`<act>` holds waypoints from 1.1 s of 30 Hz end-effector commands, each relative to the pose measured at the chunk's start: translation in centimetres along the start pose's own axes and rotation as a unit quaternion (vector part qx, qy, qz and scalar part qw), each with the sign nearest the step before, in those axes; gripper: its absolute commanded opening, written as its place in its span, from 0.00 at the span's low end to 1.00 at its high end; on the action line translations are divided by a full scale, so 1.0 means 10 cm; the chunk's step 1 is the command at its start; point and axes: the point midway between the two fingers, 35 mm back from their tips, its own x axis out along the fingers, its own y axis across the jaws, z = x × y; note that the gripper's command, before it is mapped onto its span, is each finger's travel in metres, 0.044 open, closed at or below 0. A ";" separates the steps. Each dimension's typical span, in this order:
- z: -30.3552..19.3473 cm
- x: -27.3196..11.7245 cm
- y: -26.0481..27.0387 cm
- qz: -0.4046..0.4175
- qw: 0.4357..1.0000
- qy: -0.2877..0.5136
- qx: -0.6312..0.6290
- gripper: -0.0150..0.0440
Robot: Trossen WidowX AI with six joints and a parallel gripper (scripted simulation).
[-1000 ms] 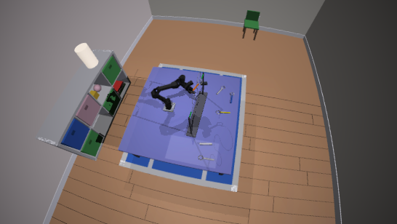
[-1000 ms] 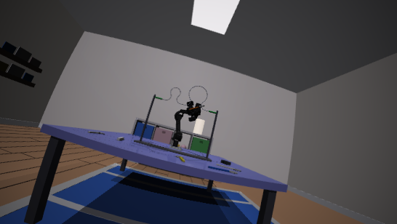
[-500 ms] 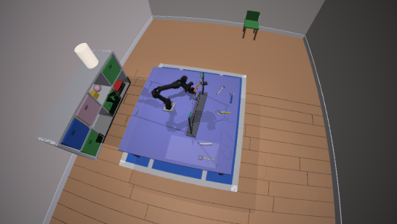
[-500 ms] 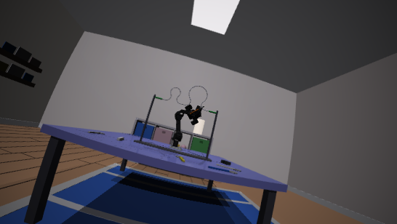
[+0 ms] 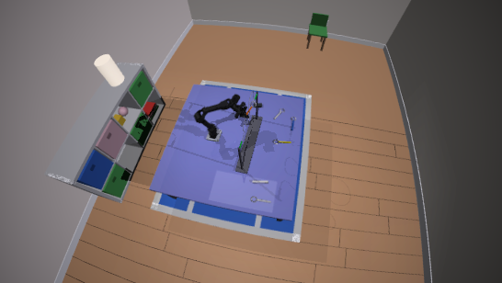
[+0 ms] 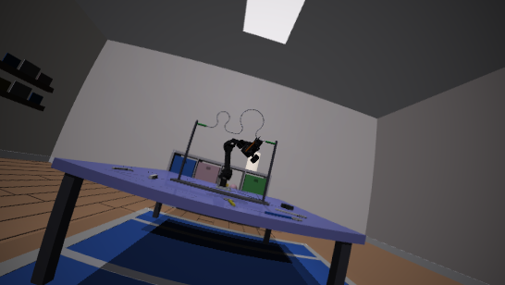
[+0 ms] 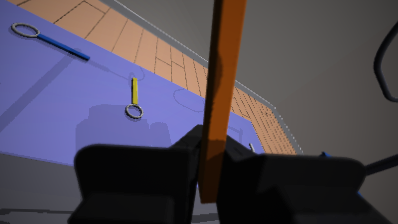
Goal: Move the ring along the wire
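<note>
My gripper (image 5: 246, 111) (image 6: 250, 149) (image 7: 204, 130) is shut on the orange handle (image 5: 249, 110) (image 7: 225, 75), which runs up out of the top of the wrist view. The ring at its end is out of the wrist view and too small in the top and exterior views to tell how it sits around the wire. In the exterior view the handle's upper end is close to the wire's end by the right green part (image 6: 270, 142), beside the right post (image 6: 273, 171). The other green part (image 6: 202, 124) (image 5: 240, 144) is by the left post (image 6: 189, 150). The thin grey wire (image 6: 252, 109) (image 7: 377, 65) curves between them.
The posts stand on a dark base bar (image 5: 249, 146). On the purple table (image 5: 184, 170) lie a yellow-handled ring (image 5: 283, 141) (image 7: 134, 91), a blue-handled one (image 5: 292, 124) (image 7: 62, 47) and several pale pieces. A shelf with bins stands beyond the table.
</note>
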 end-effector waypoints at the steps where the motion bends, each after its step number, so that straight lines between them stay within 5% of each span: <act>1: 0.03 -0.03 0.14 0.022 0.999 0.004 0.044 0.00; 33: 0.28 -0.25 0.87 0.111 0.965 0.029 0.234 0.00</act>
